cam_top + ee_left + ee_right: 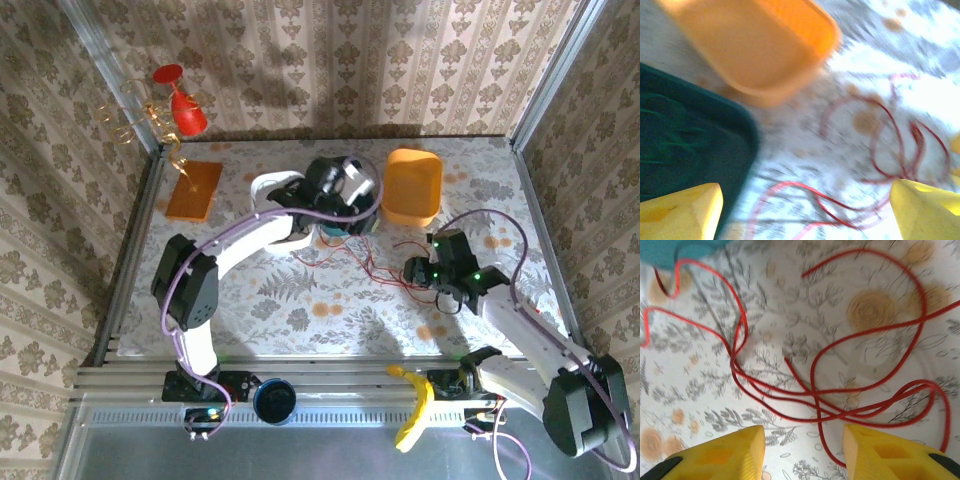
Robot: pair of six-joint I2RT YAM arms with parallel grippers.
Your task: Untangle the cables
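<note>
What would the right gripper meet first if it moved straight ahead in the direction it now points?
Most likely the red cable: its crossing strands lie just ahead of the open right gripper, in line with the gap between its fingers. Under them is the table. Depth is hard to judge here.

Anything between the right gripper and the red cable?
Nothing. In the right wrist view, red cable strands lie on the tablecloth just ahead of the open right gripper, one running between its fingers.

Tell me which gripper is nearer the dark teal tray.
Left. The left gripper hangs beside the dark teal tray; the right gripper is over the red cable, with the tray farther ahead.
</note>
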